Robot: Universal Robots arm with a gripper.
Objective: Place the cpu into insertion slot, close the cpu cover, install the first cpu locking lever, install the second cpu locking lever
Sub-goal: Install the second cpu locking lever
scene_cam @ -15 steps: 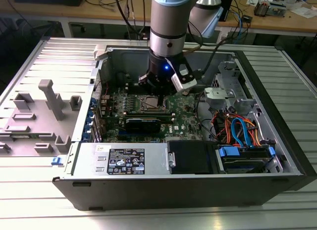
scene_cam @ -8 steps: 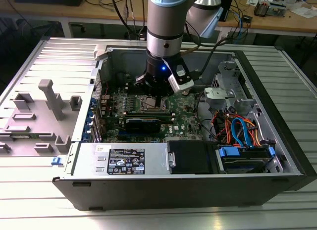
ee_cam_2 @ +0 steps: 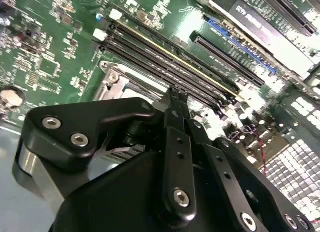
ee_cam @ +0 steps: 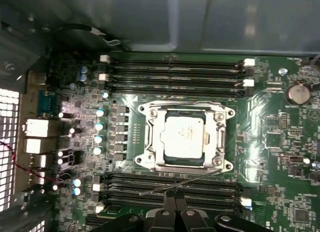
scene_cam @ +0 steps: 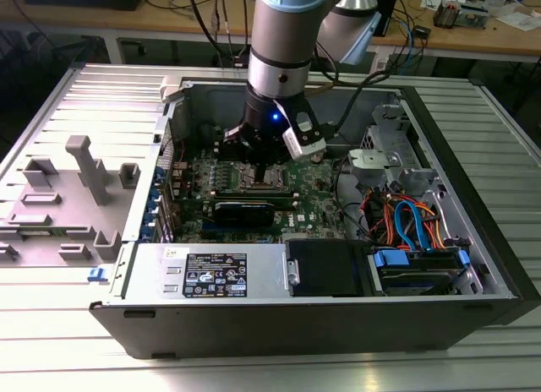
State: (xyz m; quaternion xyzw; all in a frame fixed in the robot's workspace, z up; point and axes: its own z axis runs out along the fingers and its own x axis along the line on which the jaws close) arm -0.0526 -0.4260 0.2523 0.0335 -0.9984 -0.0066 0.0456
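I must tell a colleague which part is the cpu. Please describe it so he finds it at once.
Find the green motherboard inside the open computer case. Between its two groups of long black memory slots sits a silvery metal frame. The cpu is the pale square plate inside it.

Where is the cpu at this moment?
In the first wrist view the cpu lies in the insertion slot under the closed cpu cover, between two banks of black memory slots.
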